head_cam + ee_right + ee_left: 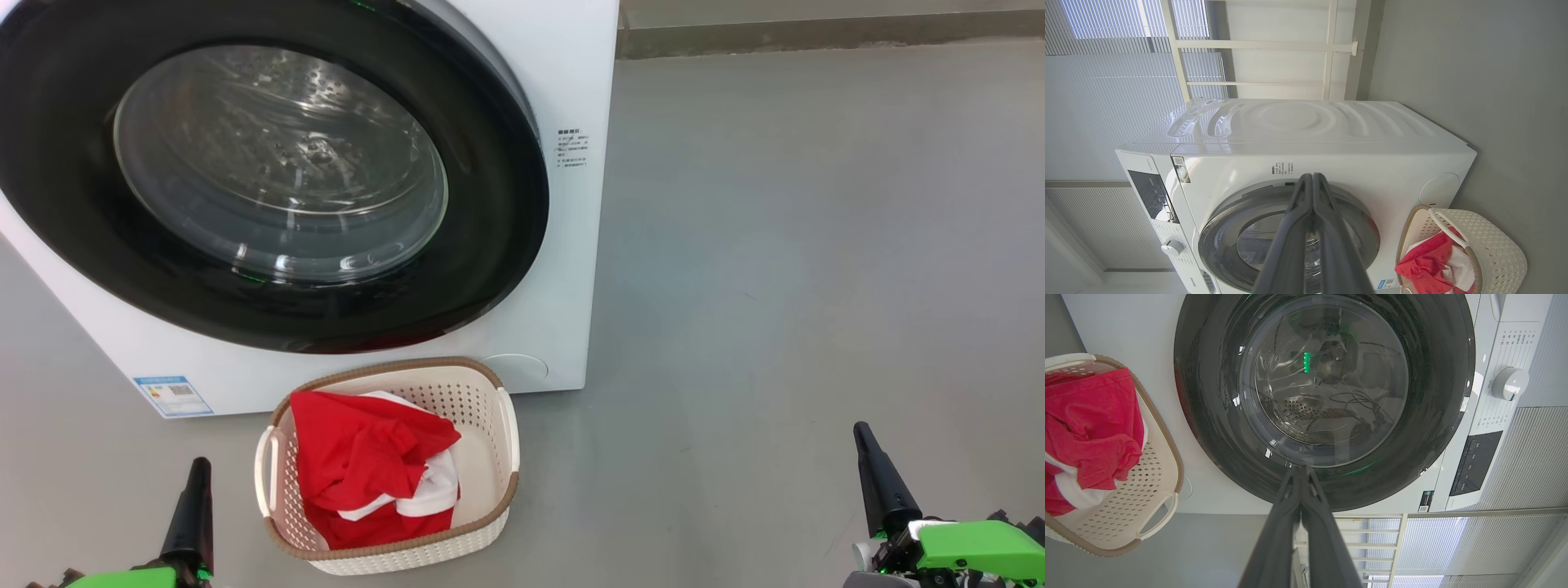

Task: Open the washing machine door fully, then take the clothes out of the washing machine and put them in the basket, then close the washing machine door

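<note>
The clothes [367, 465] sit in the basket [482, 457], bottom middle, just below the washing machine door [490, 204], which looks shut. The left fingers [196, 498] are nearer them than the right fingers [878, 482]. Both pairs are pinched together and hold nothing.

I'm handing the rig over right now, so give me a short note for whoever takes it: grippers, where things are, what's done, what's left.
Left gripper: fingers shut, holding nothing, low to the left of the basket.
Right gripper: fingers shut, holding nothing, over bare floor to the right.
The washing machine door looks closed against the washing machine; no red shows through its glass.
The clothes lie in the basket, on the floor in front of the machine.
Done, by the look of it: clothes in the basket, door closed.
Left: nothing apparent; perhaps confirm that the door has latched.
</note>
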